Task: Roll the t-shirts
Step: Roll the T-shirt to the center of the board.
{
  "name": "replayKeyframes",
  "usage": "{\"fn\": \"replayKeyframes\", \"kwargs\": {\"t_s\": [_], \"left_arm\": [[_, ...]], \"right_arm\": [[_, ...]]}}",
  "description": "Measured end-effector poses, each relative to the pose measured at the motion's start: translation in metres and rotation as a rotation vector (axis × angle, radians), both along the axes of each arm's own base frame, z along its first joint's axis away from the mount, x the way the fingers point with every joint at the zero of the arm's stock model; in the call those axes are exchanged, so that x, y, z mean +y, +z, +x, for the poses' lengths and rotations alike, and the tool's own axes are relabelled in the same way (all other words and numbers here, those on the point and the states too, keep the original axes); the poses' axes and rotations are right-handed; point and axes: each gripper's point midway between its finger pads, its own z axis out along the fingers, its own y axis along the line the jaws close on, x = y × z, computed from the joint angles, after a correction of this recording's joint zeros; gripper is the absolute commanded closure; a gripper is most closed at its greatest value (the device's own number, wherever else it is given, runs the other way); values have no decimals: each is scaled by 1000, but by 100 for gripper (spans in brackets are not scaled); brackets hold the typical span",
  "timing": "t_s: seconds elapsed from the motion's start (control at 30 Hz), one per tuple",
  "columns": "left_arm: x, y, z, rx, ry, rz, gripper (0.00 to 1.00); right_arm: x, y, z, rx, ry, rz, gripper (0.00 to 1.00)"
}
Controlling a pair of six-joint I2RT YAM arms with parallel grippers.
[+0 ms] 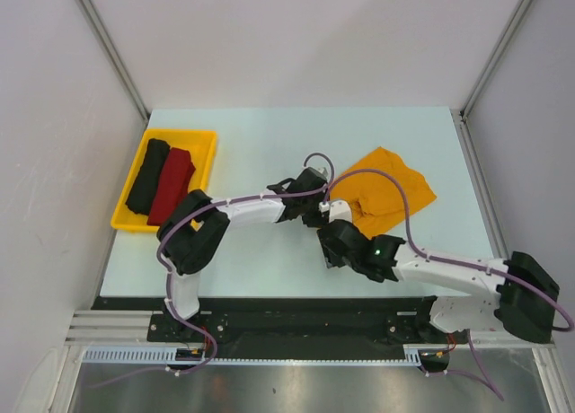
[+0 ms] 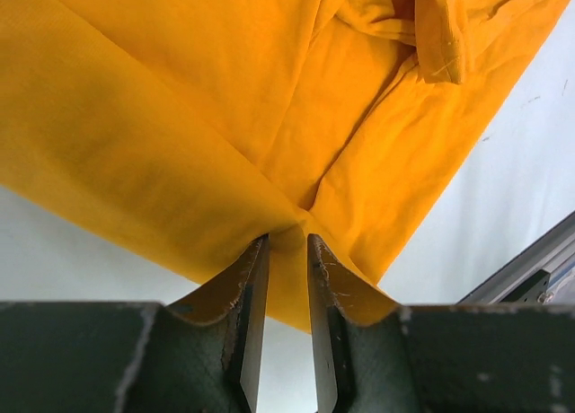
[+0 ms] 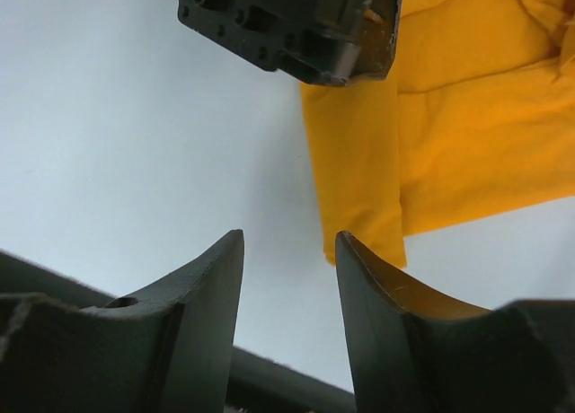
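A mustard-orange t-shirt [image 1: 391, 188] lies crumpled on the table's right half. My left gripper [image 1: 325, 206] is at the shirt's left edge. In the left wrist view the left gripper [image 2: 287, 241] is part open over the orange cloth [image 2: 180, 117]. Just in front of it, my right gripper [image 1: 334, 232] stands open. The right wrist view shows the right gripper [image 3: 287, 238] with only bare table between its fingers, and a corner of the shirt [image 3: 467, 135] just ahead and to the right. A black roll [image 1: 146, 175] and a dark red roll [image 1: 172, 187] lie side by side.
Both rolls rest in a yellow plastic tray [image 1: 180, 133] at the table's far left. The left gripper's black body [image 3: 287, 27] hangs close above the right gripper's fingers. Grey walls and metal rails enclose the table on three sides.
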Motion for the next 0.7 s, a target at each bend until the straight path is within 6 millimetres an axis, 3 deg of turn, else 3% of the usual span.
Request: {"fn": "replayKeyframes", "kwargs": {"t_s": [0.27, 0.53, 0.7], "left_arm": [[-2, -3, 9, 15, 0, 0, 71], [1, -6, 11, 39, -2, -9, 71], [3, -3, 17, 39, 4, -20, 65]], "right_arm": [[-9, -25, 11, -47, -4, -194, 42], [-13, -54, 9, -34, 20, -323, 38], [-20, -63, 12, -29, 1, -369, 39]]}}
